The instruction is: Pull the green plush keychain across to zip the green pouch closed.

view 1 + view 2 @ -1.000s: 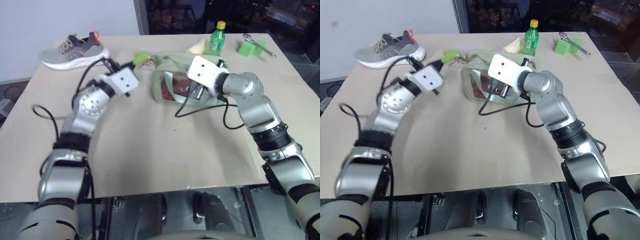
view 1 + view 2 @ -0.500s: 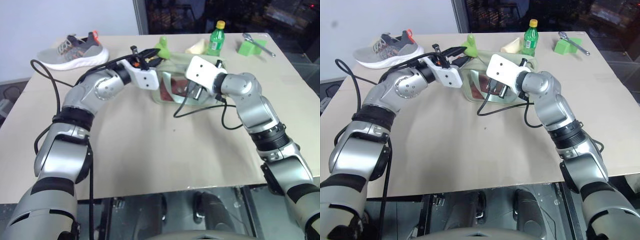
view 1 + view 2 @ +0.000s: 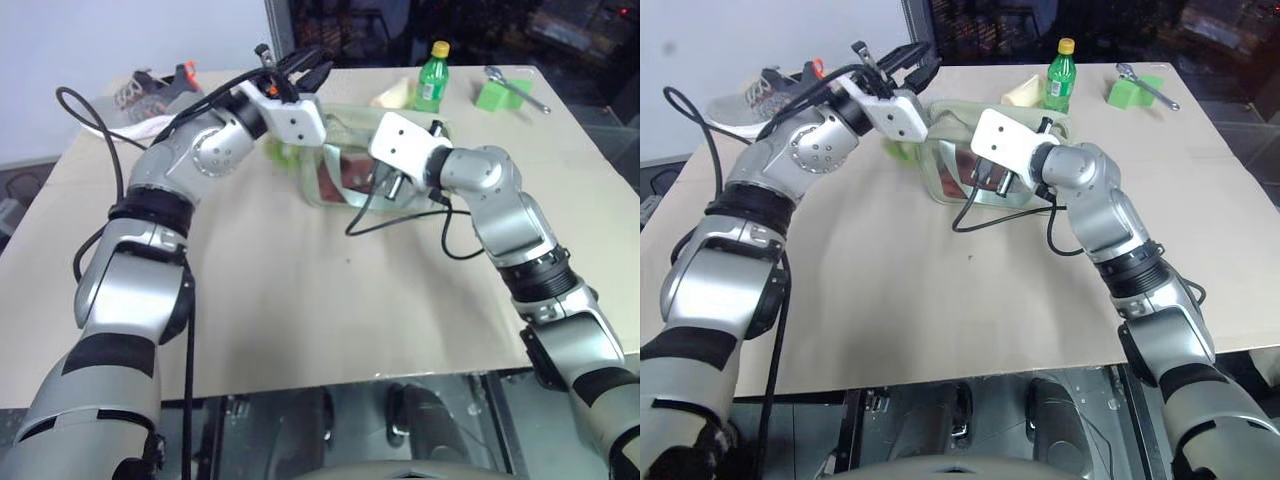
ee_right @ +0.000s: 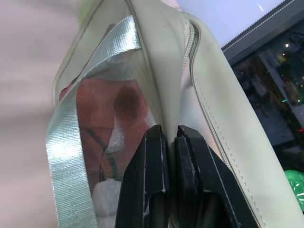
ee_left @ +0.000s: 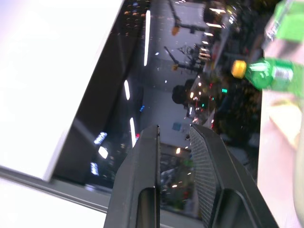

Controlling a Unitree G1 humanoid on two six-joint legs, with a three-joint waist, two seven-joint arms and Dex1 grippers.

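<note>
Pinching green pouch [image 4: 209,95], right hand [image 4: 170,135], keychain [image 3: 280,153] half-hidden

I'm at a tan table [image 3: 300,300], matte, evenly lit. White wall [image 3: 120,40] behind on my left; dark glass window [image 3: 380,25] with a grey frame post [image 3: 281,30] beside it, small light reflections scattered across it.

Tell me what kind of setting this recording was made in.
Probably an indoor lab or test room: mixed practice items, a sneaker, a green bottle and a green pouch, lie on a tan-covered table beside a dark glass wall reflecting lights.
</note>
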